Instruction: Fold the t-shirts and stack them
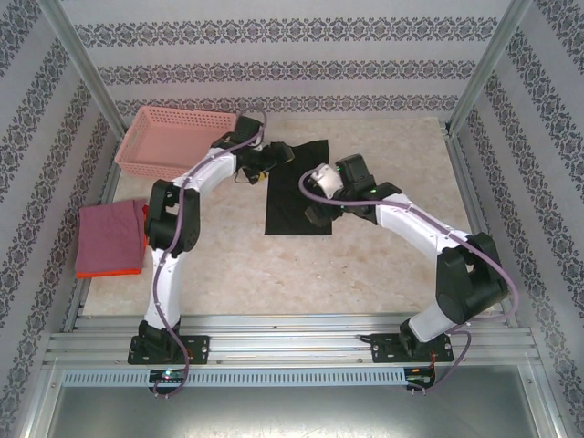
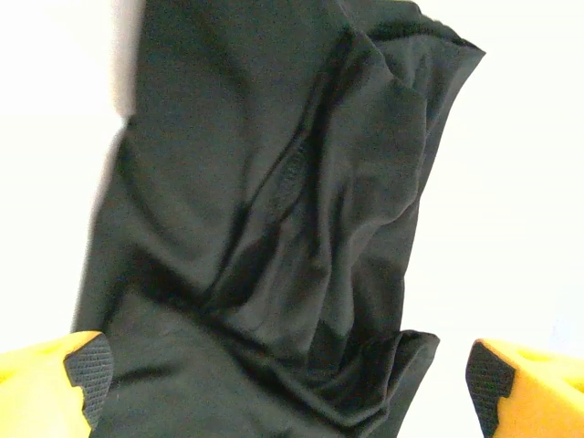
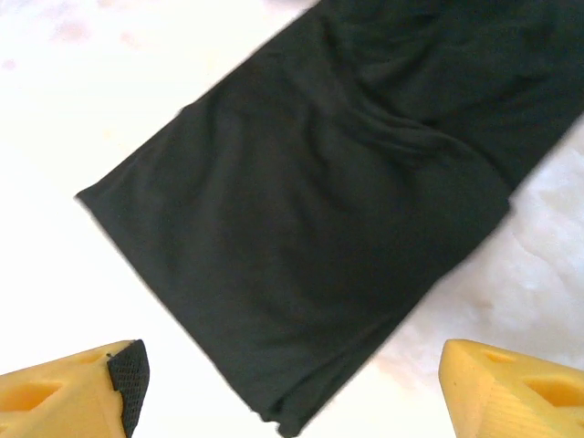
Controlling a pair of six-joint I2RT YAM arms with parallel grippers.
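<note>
The left hand and right hand hover open above the black t-shirt lying on the surface, seemingly ready to fold it.

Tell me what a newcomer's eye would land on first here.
The black t-shirt lies as a dark rectangle mid-table, with the left gripper and right gripper both open over it. At the left edge a dusty-pink shirt sits folded on an orange shirt, and a pink basket stands at the far left corner.
</note>
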